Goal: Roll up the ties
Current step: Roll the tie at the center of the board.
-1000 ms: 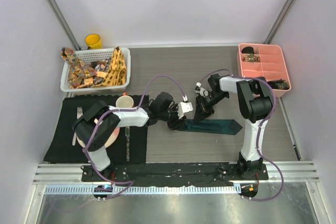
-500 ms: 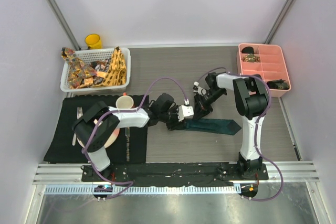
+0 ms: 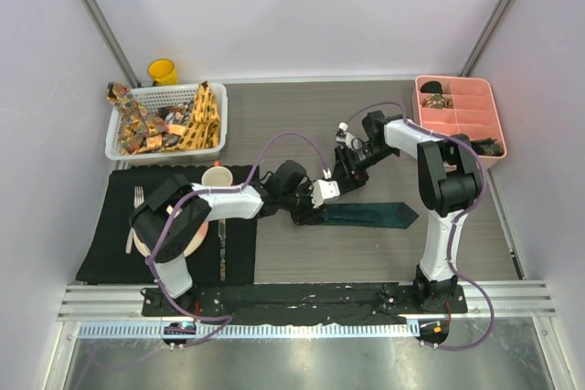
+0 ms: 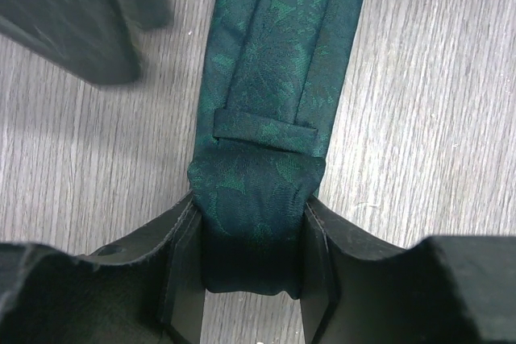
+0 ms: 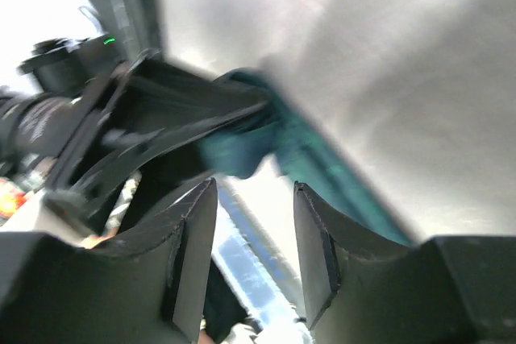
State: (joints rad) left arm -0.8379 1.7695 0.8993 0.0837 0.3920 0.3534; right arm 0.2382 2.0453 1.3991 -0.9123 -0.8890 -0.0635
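Two arms meet near the middle of the grey wood-grain worktop [image 3: 302, 116], over a long dark teal fabric necktie [image 3: 370, 215] with a faint woven pattern. It lies flat along the worktop, its pointed end towards the right arm's side and its other end turned over into a short, thick roll. The left gripper [image 3: 309, 210] has that roll between its jaws: in the left wrist view the jaws [image 4: 252, 217] press on both sides of the folded fabric, partly closed around its width, while the rest of the necktie [image 4: 274, 78] runs straight away from them across the boards.

The right gripper [image 3: 345, 173] hangs just beyond the roll, close to the left one and lifted off the fabric. Its own camera shows the jaws [image 5: 254, 199] standing apart with nothing between them; the view past them is blurred, with a bit of teal cloth visible.

Several yellow-orange and brownish patterned packets [image 3: 196, 121] lie heaped in a white plastic basket [image 3: 167, 90] at the far left, with a yellow cup [image 3: 163, 71] behind it. At the far right stands a pink compartment tray [image 3: 454, 79]. A black rectangular placemat [image 3: 101, 253] lies at the near left.
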